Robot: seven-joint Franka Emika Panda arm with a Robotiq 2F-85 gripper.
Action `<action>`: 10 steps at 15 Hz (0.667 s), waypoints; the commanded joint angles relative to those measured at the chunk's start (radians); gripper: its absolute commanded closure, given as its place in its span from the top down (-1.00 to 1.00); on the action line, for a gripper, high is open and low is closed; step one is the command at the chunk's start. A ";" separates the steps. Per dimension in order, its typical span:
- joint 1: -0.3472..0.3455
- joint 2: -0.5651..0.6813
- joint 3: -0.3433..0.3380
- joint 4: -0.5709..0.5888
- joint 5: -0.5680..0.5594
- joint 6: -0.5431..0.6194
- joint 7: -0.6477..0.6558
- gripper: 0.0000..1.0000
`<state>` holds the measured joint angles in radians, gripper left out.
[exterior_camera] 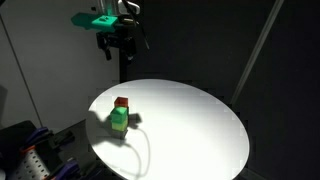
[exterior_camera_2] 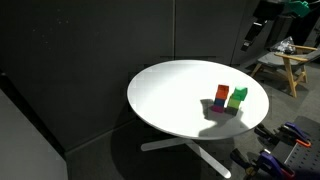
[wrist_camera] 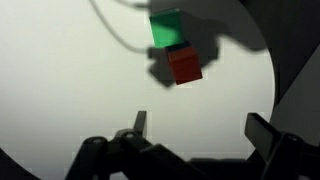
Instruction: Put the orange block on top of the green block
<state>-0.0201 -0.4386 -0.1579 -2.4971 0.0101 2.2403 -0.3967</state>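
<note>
1. Empty, the claw [wrist_camera: 200,135] has its jaws spread wide and grips nothing; in the wrist view its dark fingers [wrist_camera: 262,130] frame the lower edge, and in an exterior view the claw [exterior_camera: 117,45] hangs high above the counter [exterior_camera: 200,130], well apart from the blocks.
2. Below it, the orange block [wrist_camera: 185,65] sits atop a stack of blocks just beside the green block [wrist_camera: 166,28]; they look to be touching or nearly so, side by side rather than stacked on each other, though in an exterior view the orange block [exterior_camera: 122,102] merely appears above the green block [exterior_camera: 120,122].
3. Handling, as a judgement: the orange block is likely light and rigid, with plain, smooth faces; it should not deform or break, yet it could slip or twist if pinched at a corner.
4. Best hold: two opposite flat faces, taken at mid-height, on the pair that does not face the green neighbour; a finger squeezed between them risks nudging the green block.
5. Shapes and surfaces: both are small, sharp-edged cubes of similar width; the counter is round, white, matt and flat, against dark walls.
</note>
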 commanded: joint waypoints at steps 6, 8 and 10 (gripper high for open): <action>0.042 0.004 -0.044 -0.048 0.067 0.013 -0.137 1.00; 0.042 0.012 -0.038 -0.048 0.059 0.018 -0.133 1.00; 0.044 0.025 -0.030 -0.047 0.052 0.028 -0.130 1.00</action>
<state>0.0154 -0.4262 -0.1915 -2.5452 0.0642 2.2491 -0.5072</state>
